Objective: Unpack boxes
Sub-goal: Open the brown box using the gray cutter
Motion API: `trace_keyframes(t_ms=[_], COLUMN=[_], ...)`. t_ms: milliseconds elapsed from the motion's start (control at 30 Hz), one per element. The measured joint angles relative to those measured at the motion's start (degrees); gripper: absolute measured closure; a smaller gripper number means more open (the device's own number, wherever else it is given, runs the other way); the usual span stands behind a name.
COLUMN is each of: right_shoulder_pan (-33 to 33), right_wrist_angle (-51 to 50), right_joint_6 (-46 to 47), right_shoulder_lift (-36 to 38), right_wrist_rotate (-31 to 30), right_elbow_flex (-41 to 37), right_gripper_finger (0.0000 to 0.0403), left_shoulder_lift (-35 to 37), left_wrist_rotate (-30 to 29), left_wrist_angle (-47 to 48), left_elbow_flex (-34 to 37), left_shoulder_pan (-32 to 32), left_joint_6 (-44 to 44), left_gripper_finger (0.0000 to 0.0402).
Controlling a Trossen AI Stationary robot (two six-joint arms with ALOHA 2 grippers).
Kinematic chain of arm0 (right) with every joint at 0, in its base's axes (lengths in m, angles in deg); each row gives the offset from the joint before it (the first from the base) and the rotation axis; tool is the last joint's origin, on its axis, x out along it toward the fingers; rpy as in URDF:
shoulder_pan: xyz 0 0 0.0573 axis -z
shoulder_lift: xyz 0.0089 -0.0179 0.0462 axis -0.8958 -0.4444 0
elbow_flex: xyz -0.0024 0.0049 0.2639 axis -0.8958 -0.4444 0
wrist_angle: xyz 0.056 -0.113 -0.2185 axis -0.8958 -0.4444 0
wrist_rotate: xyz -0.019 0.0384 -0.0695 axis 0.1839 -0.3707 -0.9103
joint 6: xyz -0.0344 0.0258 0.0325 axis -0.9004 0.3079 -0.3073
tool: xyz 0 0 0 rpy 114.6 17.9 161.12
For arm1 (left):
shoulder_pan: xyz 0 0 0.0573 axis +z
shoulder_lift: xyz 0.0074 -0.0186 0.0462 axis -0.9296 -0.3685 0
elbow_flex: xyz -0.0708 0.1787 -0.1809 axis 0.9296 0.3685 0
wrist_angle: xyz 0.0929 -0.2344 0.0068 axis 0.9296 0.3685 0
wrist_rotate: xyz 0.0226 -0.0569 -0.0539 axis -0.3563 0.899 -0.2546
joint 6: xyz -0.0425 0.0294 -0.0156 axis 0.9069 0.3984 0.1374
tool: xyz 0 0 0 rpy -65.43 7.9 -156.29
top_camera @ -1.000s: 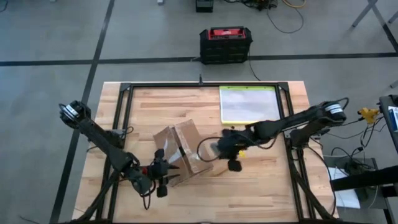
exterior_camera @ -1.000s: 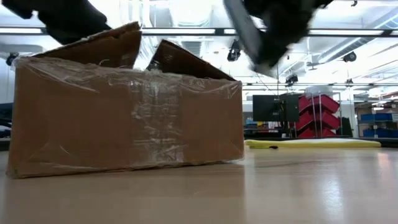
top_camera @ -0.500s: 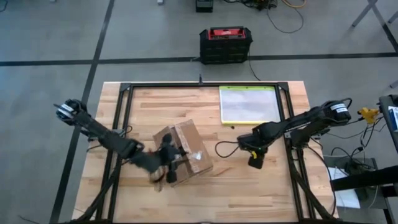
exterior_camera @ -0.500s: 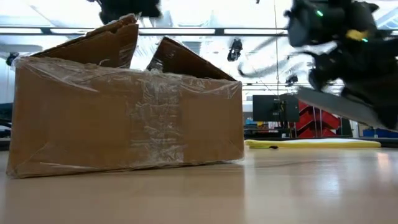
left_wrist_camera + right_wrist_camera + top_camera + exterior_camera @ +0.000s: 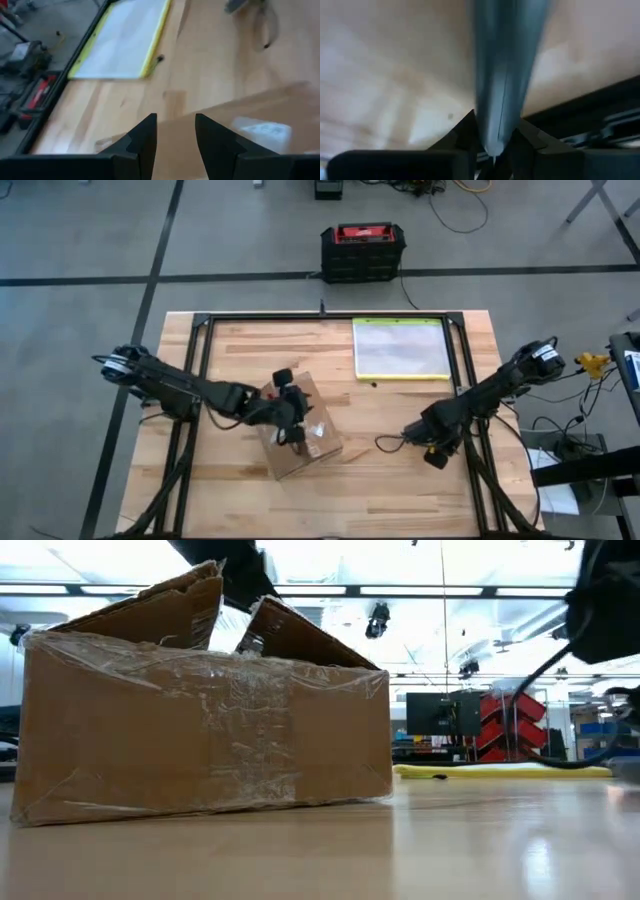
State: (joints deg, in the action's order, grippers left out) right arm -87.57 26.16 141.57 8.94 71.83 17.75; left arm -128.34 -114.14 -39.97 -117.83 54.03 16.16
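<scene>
Both arms have shifted: right pincer (image 5: 436, 448) has retreated to the worktop's (image 5: 400, 490) right edge, pinching a grey blade (image 5: 505, 70); left pincer (image 5: 288, 412), part open and empty, hovers over the carton (image 5: 300, 442) mid-worktop. Light, stiff cardboard, slick tape: grip a raised flap (image 5: 165, 605).

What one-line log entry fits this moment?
left end effector: open, over carton | right end effector: gripping grey flat tool, table's right edge
</scene>
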Motion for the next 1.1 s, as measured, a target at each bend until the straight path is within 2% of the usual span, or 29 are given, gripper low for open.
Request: trace_keyframes(t_ms=[300, 467, 567, 733, 833, 967, 1100], right_shoulder_pan=[-0.92, -0.74, -0.53, -0.53, -0.07, -0.01, -0.05], right_wrist_angle=[-0.19, -6.09, -9.21, -10.30, -10.01, -7.50, 3.05], right_joint_6=[2.57, 2.29, -0.11, -3.63, -6.02, -12.45, -22.93], right_shoulder_lift=[0.46, 1.40, 1.44, 1.49, 1.35, 1.01, 1.01], right_wrist_rotate=[3.13, 1.99, -2.31, -7.45, -10.97, -22.08, -33.83], right_elbow_flex=[3.31, 9.46, 13.65, 19.55, 23.04, 28.23, 32.20], right_gripper_finger=[0.0345, 0.0330, 0.0315, 0.0298, 0.0291, 0.0285, 0.0282], left_shoulder_lift=[-3.53, -3.36, -3.35, -3.27, -3.17, -3.16, -3.11], left_wrist_rotate=[14.23, 16.88, 18.24, 24.78, 25.80, 25.78, 24.06], left_wrist_angle=[13.74, 24.14, 31.71, 38.22, 42.75, 47.62, 49.58], left_elbow_flex=[-6.18, -9.56, -12.29, -15.79, -17.59, -19.49, -21.06], left_shoulder_pan=[5.70, 4.90, 4.17, 2.39, 0.37, -3.73, -9.18], left_joint_6=[-7.61, -5.99, -2.92, 2.91, 7.37, 14.97, 24.69], left_gripper_finger=[0.0283, 0.0283, 0.0283, 0.0283, 0.0283, 0.0283, 0.0283])
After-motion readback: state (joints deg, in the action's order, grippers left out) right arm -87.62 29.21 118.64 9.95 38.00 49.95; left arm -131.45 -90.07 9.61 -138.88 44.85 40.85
